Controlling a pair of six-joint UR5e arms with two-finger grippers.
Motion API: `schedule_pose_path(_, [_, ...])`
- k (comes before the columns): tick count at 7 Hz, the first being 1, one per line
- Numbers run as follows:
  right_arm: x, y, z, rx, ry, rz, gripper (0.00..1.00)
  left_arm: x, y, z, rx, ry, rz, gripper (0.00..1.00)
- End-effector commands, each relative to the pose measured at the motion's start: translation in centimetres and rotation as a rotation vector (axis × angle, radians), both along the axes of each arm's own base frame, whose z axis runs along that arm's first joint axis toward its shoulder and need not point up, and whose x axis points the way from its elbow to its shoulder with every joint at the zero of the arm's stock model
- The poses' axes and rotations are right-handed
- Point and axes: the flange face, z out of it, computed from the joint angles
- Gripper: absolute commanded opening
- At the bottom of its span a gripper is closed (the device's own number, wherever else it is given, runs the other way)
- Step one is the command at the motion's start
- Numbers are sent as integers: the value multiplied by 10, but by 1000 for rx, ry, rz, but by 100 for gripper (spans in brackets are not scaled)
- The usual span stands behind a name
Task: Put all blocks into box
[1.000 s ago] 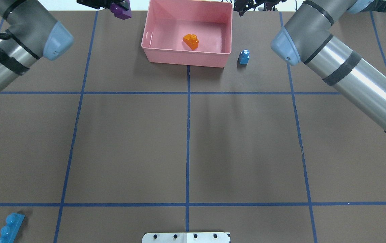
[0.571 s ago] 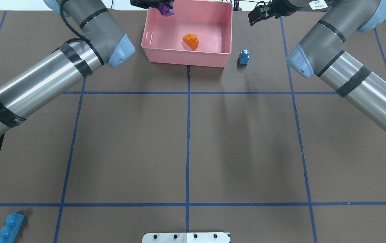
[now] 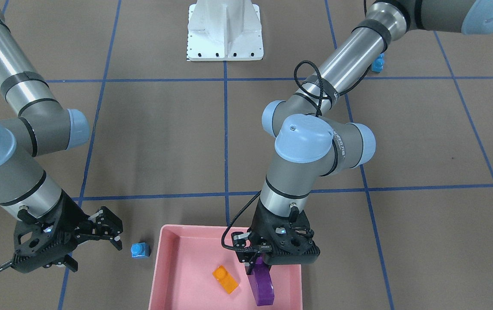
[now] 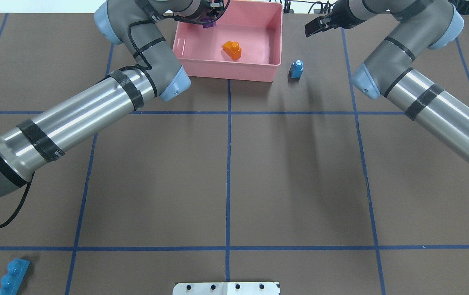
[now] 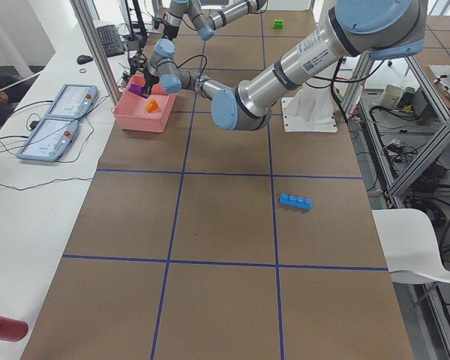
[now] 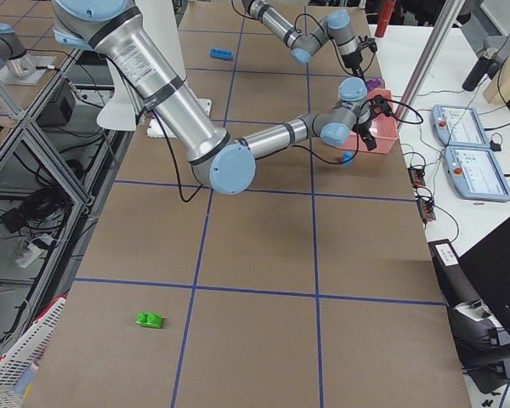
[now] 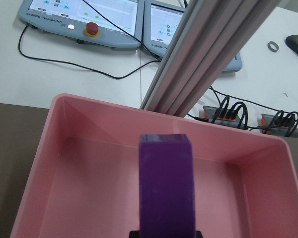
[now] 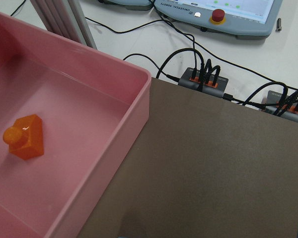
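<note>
Currently the left tool (image 3: pixel 260 265) is reaching into the pink box (image 4: pixel 226 73) and pinching the upper end of the purple block (image 3: pixel 262 284) between its fingers. The block is hanging lengthwise below them, inside the box's walls. Whether its lower end is touching the floor of the box cannot be told. The orange block (image 3: pixel 225 279) is lying on the box floor just beside it, stud up.

The right tool (image 3: pixel 95 253) is hovering over the worktop (image 4: pixel 226 172) near the box's wall on the robot's right, with its fingers spread and gripping nothing. The tiny light-blue block (image 3: pixel 139 249) is standing upright on the worktop between that tool and the box, just outside the wall.

The long light-blue bar (image 4: pixel 12 277) is lying well apart from the box, near the robot's base on its left side. The green block (image 6: pixel 150 320) is sitting far off at the worktop's right end.
</note>
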Motion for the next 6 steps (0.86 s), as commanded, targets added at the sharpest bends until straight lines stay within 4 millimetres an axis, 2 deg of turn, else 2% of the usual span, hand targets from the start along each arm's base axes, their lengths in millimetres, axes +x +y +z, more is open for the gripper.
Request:
schedule_pose_path(1, [-27, 5, 15, 8, 0, -25, 100, 1, -7, 11, -6, -29, -37, 0])
schedule_pose_path(3, [-54, 10, 40, 39, -16, -50, 100, 3, -12, 15, -11, -48, -71, 0])
schedule_pose_path(4, [-69, 14, 39, 45, -13, -56, 100, 3, -14, 17, -19, -49, -77, 7])
schedule_pose_path(5, [-78, 14, 36, 44, -11, -64, 100, 2, -15, 15, -36, -36, -113, 46])
schedule_pose_path(6, [-84, 17, 36, 44, -11, -71, 100, 2, -15, 9, -31, -33, -116, 99])
